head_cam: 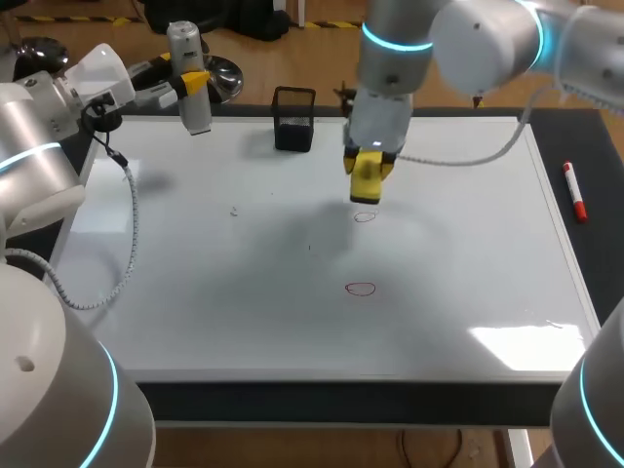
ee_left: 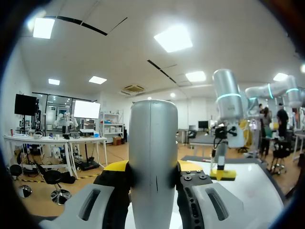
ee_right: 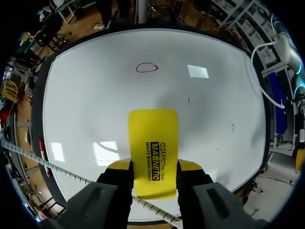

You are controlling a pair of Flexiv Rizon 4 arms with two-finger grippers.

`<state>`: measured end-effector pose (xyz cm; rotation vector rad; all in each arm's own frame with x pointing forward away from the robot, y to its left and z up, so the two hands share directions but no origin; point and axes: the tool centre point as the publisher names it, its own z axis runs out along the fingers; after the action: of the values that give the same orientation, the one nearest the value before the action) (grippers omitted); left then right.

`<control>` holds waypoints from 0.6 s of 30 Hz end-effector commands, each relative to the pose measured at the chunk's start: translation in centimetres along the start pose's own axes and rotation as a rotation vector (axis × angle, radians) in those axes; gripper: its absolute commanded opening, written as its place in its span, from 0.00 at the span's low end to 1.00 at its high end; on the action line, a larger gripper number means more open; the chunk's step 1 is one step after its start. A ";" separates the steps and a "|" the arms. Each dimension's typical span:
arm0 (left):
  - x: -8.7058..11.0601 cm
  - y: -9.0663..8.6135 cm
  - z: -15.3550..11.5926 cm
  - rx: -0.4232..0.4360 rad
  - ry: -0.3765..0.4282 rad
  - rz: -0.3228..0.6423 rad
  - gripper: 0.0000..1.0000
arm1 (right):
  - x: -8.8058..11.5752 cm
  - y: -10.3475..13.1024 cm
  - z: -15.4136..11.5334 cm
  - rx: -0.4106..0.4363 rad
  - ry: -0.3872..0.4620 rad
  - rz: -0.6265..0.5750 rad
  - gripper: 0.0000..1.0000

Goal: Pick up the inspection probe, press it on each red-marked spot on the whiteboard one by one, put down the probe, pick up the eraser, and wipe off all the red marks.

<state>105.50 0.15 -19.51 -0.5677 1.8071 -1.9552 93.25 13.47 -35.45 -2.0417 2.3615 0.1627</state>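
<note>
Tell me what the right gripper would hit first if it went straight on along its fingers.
The flat yellow eraser clamped in the right gripper would meet the white whiteboard first, seemingly at or near the faint red circle; depth is unclear.

Table (head_cam: 341, 402): dark top, seen as a black band along the near edge, well on the near side of the right gripper (head_cam: 369, 180), and as a dark strip off to its right.

Light: one bright glare patch (head_cam: 526, 346) on the whiteboard (head_cam: 195, 292), nearer than that gripper and to its right. Soft grey shadow (head_cam: 322, 239) on the board just beside the gripper.

Right wrist view: far reflection (ee_right: 198, 71), rectangular, well ahead of the fingers; near reflection (ee_right: 107, 152) just beside them.
</note>
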 end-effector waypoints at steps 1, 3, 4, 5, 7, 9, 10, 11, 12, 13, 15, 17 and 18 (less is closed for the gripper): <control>0.0 0.0 0.1 0.002 -0.001 0.001 0.00 | -1.3 0.4 1.7 -0.008 0.012 -0.014 0.00; 0.0 0.0 0.1 0.002 -0.001 0.001 0.00 | -1.5 0.7 2.5 -0.017 0.016 -0.018 0.00; 0.0 0.0 0.1 0.002 -0.001 0.001 0.00 | -1.6 0.8 2.9 -0.018 0.016 -0.018 0.00; 0.0 0.0 0.1 0.002 -0.001 0.001 0.00 | -1.7 0.9 3.2 -0.020 0.016 -0.017 0.00; 0.0 0.0 0.1 0.002 -0.001 0.001 0.00 | -1.9 1.1 3.8 -0.025 0.019 -0.018 0.00; 0.0 0.0 0.1 0.002 -0.001 0.001 0.00 | -2.0 1.2 4.2 -0.023 0.022 -0.019 0.00; 0.0 0.0 0.1 0.002 -0.001 0.001 0.00 | -2.0 1.2 4.5 -0.022 0.024 -0.021 0.00; 0.0 0.0 0.1 0.002 -0.001 0.001 0.00 | -2.0 1.2 4.7 -0.003 0.041 -0.022 0.00; 0.0 0.0 0.1 0.002 -0.001 0.001 0.00 | -2.0 1.2 5.0 -0.013 0.038 -0.025 0.00; 0.0 0.0 0.1 0.002 -0.001 0.001 0.00 | -2.1 1.1 5.2 -0.014 0.041 -0.023 0.00; 0.0 0.0 0.1 0.002 -0.001 0.001 0.00 | -2.1 1.0 5.6 -0.008 0.052 -0.027 0.00; 0.0 0.0 0.1 0.002 -0.001 0.001 0.00 | -2.2 0.9 5.9 0.002 0.065 -0.032 0.00; 0.0 0.0 0.1 0.002 -0.001 0.001 0.00 | -2.2 0.8 6.1 -0.001 0.065 -0.033 0.00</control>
<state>105.50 0.13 -19.52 -0.5679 1.8066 -1.9550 92.09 15.75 -40.84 -2.1081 2.3539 0.1097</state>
